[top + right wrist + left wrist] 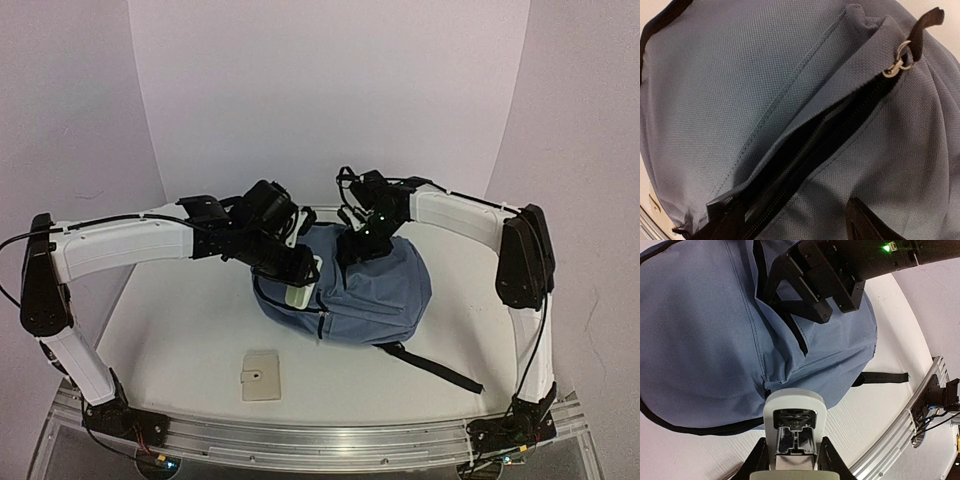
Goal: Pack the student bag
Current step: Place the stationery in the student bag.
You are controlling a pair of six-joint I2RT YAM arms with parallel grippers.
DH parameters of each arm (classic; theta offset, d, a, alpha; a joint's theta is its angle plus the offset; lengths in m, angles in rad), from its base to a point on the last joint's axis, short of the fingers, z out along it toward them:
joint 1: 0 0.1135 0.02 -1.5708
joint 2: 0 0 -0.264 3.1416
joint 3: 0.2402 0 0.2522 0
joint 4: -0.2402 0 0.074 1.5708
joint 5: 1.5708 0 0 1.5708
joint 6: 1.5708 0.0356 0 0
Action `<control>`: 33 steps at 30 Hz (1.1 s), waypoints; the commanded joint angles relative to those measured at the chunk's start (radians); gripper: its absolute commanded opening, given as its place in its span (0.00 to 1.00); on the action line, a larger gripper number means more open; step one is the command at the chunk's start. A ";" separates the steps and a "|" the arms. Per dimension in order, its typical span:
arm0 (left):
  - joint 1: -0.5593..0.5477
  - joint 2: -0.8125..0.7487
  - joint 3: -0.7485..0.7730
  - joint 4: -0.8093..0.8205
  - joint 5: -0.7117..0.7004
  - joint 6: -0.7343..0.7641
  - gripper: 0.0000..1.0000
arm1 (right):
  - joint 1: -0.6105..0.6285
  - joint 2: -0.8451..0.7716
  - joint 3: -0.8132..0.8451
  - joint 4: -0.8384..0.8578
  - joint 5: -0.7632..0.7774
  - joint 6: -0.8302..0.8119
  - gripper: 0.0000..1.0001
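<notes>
Evidently mid-packing: one item is held at the bag and one is out on the table.

Left gripper [795,450] is clamped on a white object [795,407], kind unclear, held above the left part of the bag [380,290], over the fabric. Right gripper [792,215] has its jaws apart, straddling the lip of the zip opening [830,135], which gapes dark; no pinch on the cloth is evident. The bag lies on the table [180,330] between the arms, right of centre, with its strap [430,365] trailing toward the near edge. A beige pouch [261,376] lies near the front, well apart from the bag. Judgement: the zip is undone; the white object is not yet inserted, the pouch is untouched, and the zip is yet to be closed. Bag contents cannot be seen.
</notes>
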 commanded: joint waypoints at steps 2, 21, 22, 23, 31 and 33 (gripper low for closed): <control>0.009 -0.048 0.002 0.045 -0.018 0.002 0.15 | 0.019 0.037 0.032 -0.061 0.085 -0.029 0.61; 0.135 0.060 0.080 0.217 0.163 0.014 0.13 | -0.066 -0.211 -0.084 -0.060 -0.042 -0.072 0.00; 0.138 0.073 0.096 0.232 0.172 0.014 0.13 | -0.078 -0.215 -0.089 -0.054 -0.065 -0.065 0.00; 0.141 0.086 0.113 0.247 0.179 0.014 0.13 | -0.087 -0.217 -0.093 -0.047 -0.087 -0.059 0.00; 0.174 0.244 0.257 0.407 0.242 -0.107 0.13 | -0.114 -0.221 -0.114 -0.007 -0.234 -0.015 0.00; 0.181 0.287 0.261 0.471 0.249 -0.158 0.12 | -0.125 -0.229 -0.122 0.009 -0.255 0.003 0.00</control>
